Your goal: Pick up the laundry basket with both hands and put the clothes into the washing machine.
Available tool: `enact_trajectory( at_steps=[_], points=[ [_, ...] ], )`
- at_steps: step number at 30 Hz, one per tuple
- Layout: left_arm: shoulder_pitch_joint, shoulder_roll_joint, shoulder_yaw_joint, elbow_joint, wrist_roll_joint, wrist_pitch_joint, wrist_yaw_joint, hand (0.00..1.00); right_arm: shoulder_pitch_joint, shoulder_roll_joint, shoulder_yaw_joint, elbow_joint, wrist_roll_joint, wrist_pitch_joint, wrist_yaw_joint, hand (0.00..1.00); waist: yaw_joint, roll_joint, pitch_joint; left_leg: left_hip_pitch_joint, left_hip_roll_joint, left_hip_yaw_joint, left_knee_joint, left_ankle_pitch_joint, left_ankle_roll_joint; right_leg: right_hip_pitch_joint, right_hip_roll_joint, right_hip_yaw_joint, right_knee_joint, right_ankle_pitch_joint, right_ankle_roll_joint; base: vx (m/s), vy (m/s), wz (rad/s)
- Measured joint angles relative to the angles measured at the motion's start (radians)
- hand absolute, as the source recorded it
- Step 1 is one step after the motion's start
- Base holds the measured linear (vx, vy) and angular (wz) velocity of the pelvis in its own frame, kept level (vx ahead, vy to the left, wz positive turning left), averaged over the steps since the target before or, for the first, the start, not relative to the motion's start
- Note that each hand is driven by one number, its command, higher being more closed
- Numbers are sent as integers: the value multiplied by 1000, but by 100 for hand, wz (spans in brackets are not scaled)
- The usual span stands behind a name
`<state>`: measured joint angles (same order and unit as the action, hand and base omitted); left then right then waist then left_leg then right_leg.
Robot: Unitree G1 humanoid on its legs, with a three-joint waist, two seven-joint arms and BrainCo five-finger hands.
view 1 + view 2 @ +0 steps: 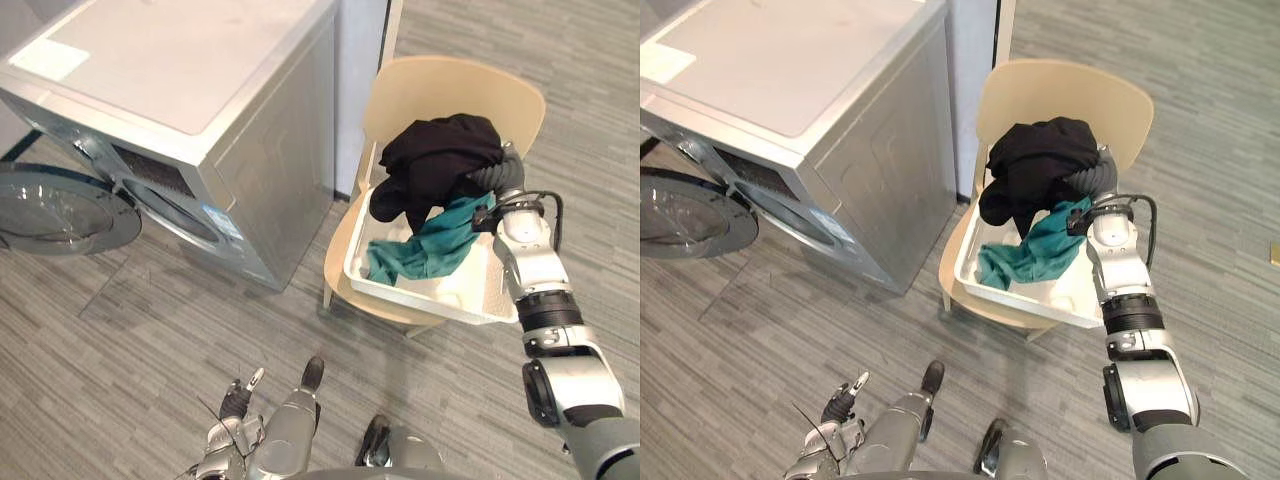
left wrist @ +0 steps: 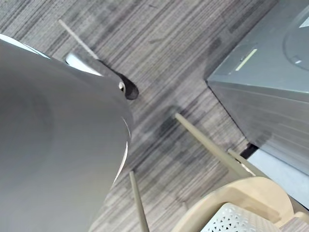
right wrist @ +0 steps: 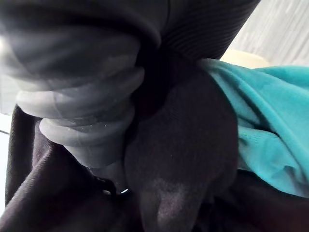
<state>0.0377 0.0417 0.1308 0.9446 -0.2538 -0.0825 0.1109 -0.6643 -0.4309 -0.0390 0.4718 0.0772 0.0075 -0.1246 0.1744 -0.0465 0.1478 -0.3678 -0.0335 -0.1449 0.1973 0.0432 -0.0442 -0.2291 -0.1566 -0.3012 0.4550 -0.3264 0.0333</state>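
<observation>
At the far left, on the grey striped floor, stands the silver washing machine. Its round glass door is swung wide open and its drum opening faces the robot. Low in the head views, close to the robot and well apart from the clothes, the left hand hangs above the floor. Its fingers are spread.

Just right of the machine is a pale wooden chair with a rounded back. The white laundry basket sits on its seat, its perforated corner also showing in the left wrist view. Inside the basket a black garment is heaped high against the chair back, and a teal garment lies below it, draped toward the basket's front.

Furthest right, the right arm reaches over the basket's right side, and the right hand is pushed into the black garment. Its dark ribbed cover shows against the cloth, but the fingers are buried, so their state cannot be told.
</observation>
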Motion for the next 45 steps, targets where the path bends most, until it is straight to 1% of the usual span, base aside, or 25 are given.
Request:
enact_trajectory(
  at_steps=[4,5,8,11,13,17,19,24,26,28,29,30,31,34,37,40,42,43,45],
  points=[
    [12,-4,26,0,36,9,-4,0,22,29,-25,-16,-2,0,18,100,-4,-1,-11,37,1,9,-15,0,0,47,2,1,-39,8,11,75,-2,-2],
    [16,-7,28,1,51,12,-5,0,36,33,-32,-16,-7,0,22,100,-4,-1,-22,45,1,12,-19,0,0,57,3,1,-52,11,9,55,-11,-3],
    [23,-7,27,1,66,12,-11,0,46,34,-51,-16,-9,0,23,100,-6,0,-30,46,13,16,-26,0,0,66,18,2,-81,28,11,29,-22,-6],
    [23,-5,16,1,70,12,-17,0,49,36,-80,-14,-10,0,23,100,-11,1,-33,50,16,16,-42,0,0,66,22,1,-91,30,11,-4,-9,-2],
    [22,3,-10,2,70,9,-16,0,62,37,-106,-2,-9,0,20,100,-13,0,-37,50,16,17,-47,0,0,65,22,0,-93,30,12,0,0,0],
    [22,14,-54,3,69,7,-14,0,78,45,-132,81,-8,1,17,100,-17,1,-45,44,16,16,-49,0,0,61,22,-2,-93,33,12,0,0,0],
    [21,15,-63,3,69,7,-10,0,97,68,-157,129,-7,1,14,100,-23,2,-49,22,17,13,-43,1,0,42,25,-3,-90,34,9,0,0,0],
    [-2,17,-84,10,69,7,6,0,130,100,-173,239,2,5,10,100,-19,3,-47,-46,23,12,-6,1,0,-22,29,-3,-59,35,9,-14,-6,-1],
    [-17,15,-85,19,69,7,6,0,130,112,-193,280,7,6,8,100,-12,7,-39,-63,29,11,-2,2,-2,-41,33,-3,-49,35,9,-54,-21,-1],
    [-37,10,-85,19,69,5,10,0,130,111,-212,299,13,7,-8,100,2,20,-3,-66,32,7,2,2,-4,-46,35,-8,-36,34,8,-82,-17,2],
    [-43,10,-85,19,69,6,13,0,129,111,-219,299,14,7,-8,100,4,24,3,-74,32,5,4,2,-4,-54,35,-11,-33,34,8,-107,-9,8],
    [-55,9,-85,21,69,7,24,0,123,107,-224,299,14,7,-9,0,4,31,16,-95,32,0,9,3,-4,-75,34,-19,-23,32,6,-128,2,17],
    [-77,10,-85,23,68,7,26,0,106,108,-231,319,17,7,-10,0,4,31,45,-117,31,-8,11,8,-11,-96,32,-29,-5,30,2,-136,-1,22],
    [-111,11,-85,29,68,6,28,0,72,109,-230,386,35,15,-8,0,8,24,78,-136,27,-23,13,15,-12,-111,29,-42,3,29,2,-40,1,16],
    [-125,12,-85,30,68,7,36,0,40,109,-215,387,30,23,-6,0,8,17,90,-150,24,-27,16,15,-12,-121,27,-47,4,29,2,19,5,5],
    [-136,17,-86,15,67,7,49,0,-14,106,-163,368,32,25,-8,0,7,1,106,-150,26,-23,23,15,-12,-121,28,-44,3,29,1,39,-11,-5],
    [-136,19,-94,-7,63,6,70,0,-9,94,-85,198,32,25,-10,0,3,-13,118,-153,31,-17,27,13,-11,-123,33,-38,-4,29,1,36,-21,-8],
    [-136,19,-95,-13,61,6,72,0,-7,88,-71,149,32,24,-10,0,3,-17,123,-153,32,-14,29,12,-10,-123,34,-36,-4,29,1,24,-16,-8],
    [-133,19,-97,-36,50,4,82,0,19,37,-36,-45,30,18,-12,0,4,-26,134,-153,35,-4,34,8,-6,-124,35,-28,-5,30,1,16,-6,-8]
  ],
)
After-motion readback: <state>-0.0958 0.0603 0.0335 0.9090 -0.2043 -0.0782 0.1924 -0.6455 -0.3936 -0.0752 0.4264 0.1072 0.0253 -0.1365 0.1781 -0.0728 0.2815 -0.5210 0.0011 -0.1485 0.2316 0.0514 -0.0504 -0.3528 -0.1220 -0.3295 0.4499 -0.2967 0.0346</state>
